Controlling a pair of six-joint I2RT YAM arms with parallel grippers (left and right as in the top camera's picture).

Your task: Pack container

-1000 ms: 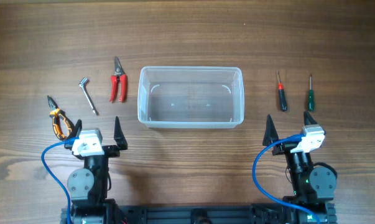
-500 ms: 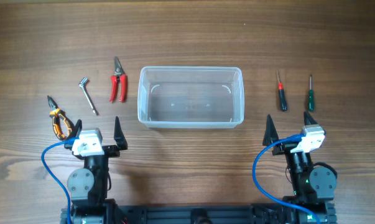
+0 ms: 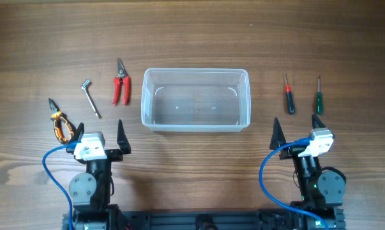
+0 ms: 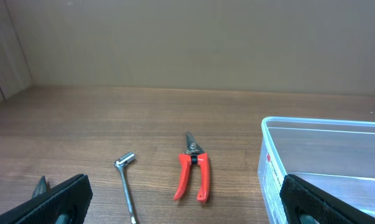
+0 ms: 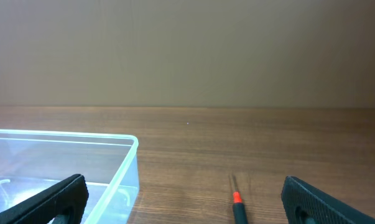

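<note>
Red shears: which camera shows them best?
Left wrist: the red shears lie whole and large, blades pointing away. Overhead shows them whole but small, left of the container. Right wrist doesn't show them.

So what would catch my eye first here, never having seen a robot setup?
The empty clear container sits in the middle. Left of it lie red cutters, a silver wrench and orange pliers; right of it, a red screwdriver and a green screwdriver. Nearer the bottom edge, the left claw and right claw hang open, holding nothing.
</note>
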